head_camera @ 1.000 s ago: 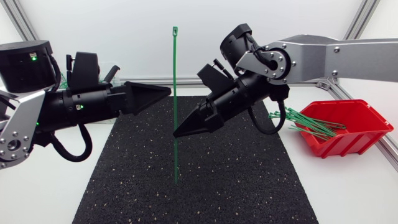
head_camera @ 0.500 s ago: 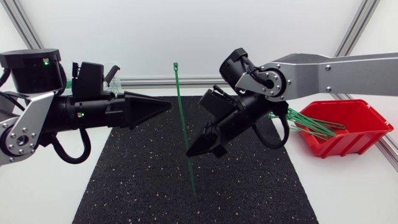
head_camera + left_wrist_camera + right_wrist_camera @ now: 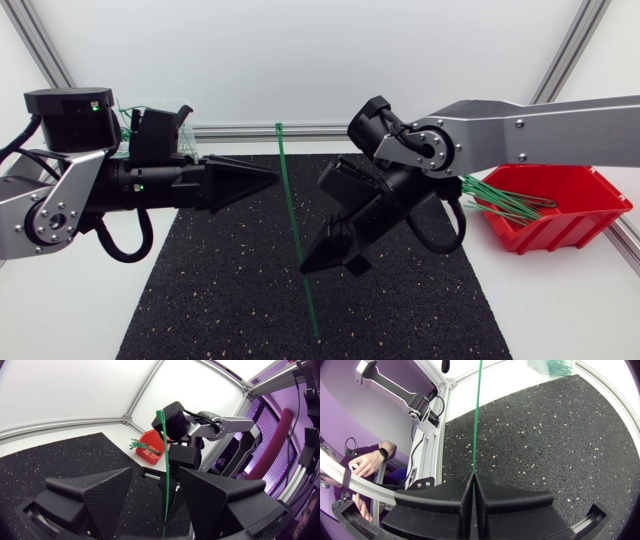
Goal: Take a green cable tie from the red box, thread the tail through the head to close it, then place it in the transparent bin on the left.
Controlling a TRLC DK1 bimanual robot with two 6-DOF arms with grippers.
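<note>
Right hand (image 3: pixel 308 268) is over the middle of the black mat (image 3: pixel 220 310), its arm coming in from the right edge of the table (image 3: pixel 560 300). The fingers are pressed together, pinching the green cable tie (image 3: pixel 292 200) low on its strap. The right wrist view confirms it: the tie (image 3: pixel 477 415) rises straight out of the seam between the two fingers of the hand (image 3: pixel 472 480).

The tie stands close to upright, leaning slightly, with its head at the upper end. A short length of tail hangs below the grip towards the mat (contact with the mat cannot be judged).

Left hand (image 3: pixel 268 180) is level with the upper part of the tie, its tips just beside it. In its own wrist view the hand (image 3: pixel 156 470) is spread, and the tie (image 3: pixel 164 460) runs through the gap, clear of both fingers (image 3: pixel 95 495).

Red box (image 3: pixel 565 210) sits at the right edge of the table, with loose green ties (image 3: pixel 495 198) spilling over its left wall.

Transparent bin (image 3: pixel 535 367) is seen beyond the mat's far side, well ahead of the right hand, with green ties inside.
</note>
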